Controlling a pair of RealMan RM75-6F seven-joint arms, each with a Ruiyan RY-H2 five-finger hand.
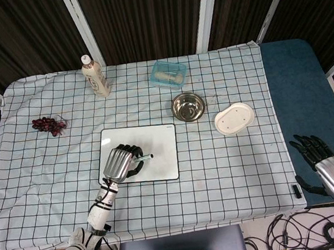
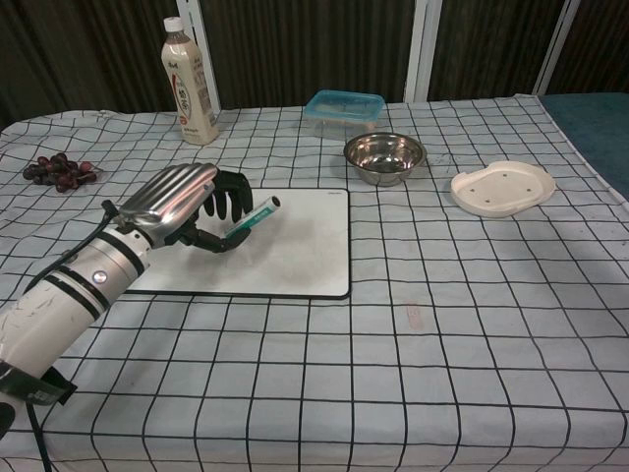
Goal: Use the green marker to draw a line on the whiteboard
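- Green marker sits in the grasp of the left hand, left of centre in the chest view; its fingers are wrapped round the barrel, and the capped end pokes out toward the right.
- From the head view, the marker lies nearly level above the whiteboard, and the left hand covers the board's lower left part.
- Whether the marker tip touches the board cannot be told from either view.
- White and black-rimmed, the whiteboard lies flat on the checked tablecloth, near the middle of the frame.
- At the lower right of the head view, the right hand hovers off the cloth's edge, released, fingers apart and holding nothing.
- Toward the upper left stands a bottle, upright; further left lies a bunch of dark grapes.
- Above the whiteboard sits a blue lidded box, and just below it a steel bowl.
- Right of the bowl lies a cream plate, apart from it.
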